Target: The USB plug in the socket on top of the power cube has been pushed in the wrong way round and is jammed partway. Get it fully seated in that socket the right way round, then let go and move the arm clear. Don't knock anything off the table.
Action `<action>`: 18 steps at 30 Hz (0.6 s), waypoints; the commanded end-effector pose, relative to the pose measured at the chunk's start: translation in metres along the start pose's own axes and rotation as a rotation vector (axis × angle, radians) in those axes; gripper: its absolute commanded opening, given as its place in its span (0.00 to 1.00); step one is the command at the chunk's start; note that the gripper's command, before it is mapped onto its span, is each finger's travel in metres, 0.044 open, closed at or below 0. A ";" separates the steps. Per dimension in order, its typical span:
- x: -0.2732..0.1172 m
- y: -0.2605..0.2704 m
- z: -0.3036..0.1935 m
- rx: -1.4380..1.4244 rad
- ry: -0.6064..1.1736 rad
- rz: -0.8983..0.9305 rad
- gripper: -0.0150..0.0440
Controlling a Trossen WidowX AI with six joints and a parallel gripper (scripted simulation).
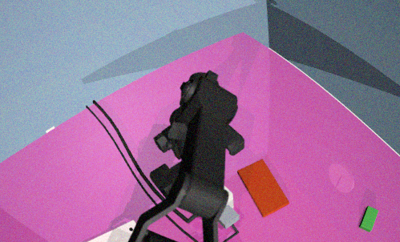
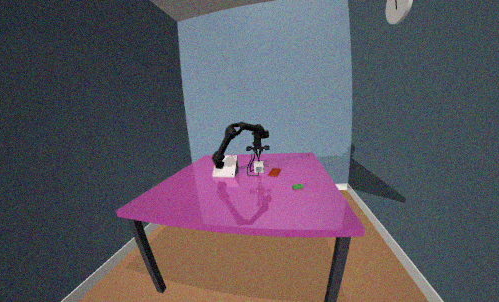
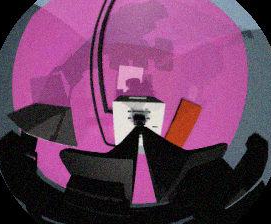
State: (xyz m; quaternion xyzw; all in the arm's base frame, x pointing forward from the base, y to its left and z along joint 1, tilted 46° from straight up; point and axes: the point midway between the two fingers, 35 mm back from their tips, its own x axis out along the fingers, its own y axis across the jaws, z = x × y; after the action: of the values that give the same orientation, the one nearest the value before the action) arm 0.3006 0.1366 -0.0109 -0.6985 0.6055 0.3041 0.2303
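Note:
The power cube [image 1: 229, 195] [image 2: 259, 169] [image 3: 123, 135] is a white block standing on the table. In the wrist view its top face shows slots, and the dark USB plug [image 3: 139, 119] stands in the middle socket. How deep it sits and which way round it is cannot be told. My gripper [image 3: 140, 130] [image 2: 258, 159] points down over the cube, its fingertips closed together at the plug; it appears shut on the plug. The tips cover part of the plug. In the top view the arm hides the fingertips, the plug and most of the cube.
An orange-red slab [image 1: 263, 187] [image 2: 274, 172] [image 3: 184, 122] lies right of the cube. A green block [image 1: 369, 219] [image 2: 297, 187] lies farther right. A light grey block [image 1: 228, 216] is at the cube's side. Black cables [image 1: 123, 141] [image 3: 101, 60] run past the cube's left.

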 end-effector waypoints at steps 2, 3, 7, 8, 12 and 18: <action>0.000 0.000 0.000 0.000 0.000 0.000 0.25; 0.000 0.000 0.000 0.000 0.000 0.000 0.25; 0.000 0.000 0.000 0.000 0.000 0.000 0.25; 0.000 0.000 0.000 0.000 0.000 0.000 0.25; 0.000 0.000 0.000 0.000 0.000 0.000 0.25; -0.002 0.000 0.000 0.000 0.000 0.000 0.25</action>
State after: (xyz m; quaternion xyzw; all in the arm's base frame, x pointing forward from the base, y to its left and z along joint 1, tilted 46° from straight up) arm 0.3008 0.1369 -0.0107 -0.6985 0.6054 0.3041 0.2304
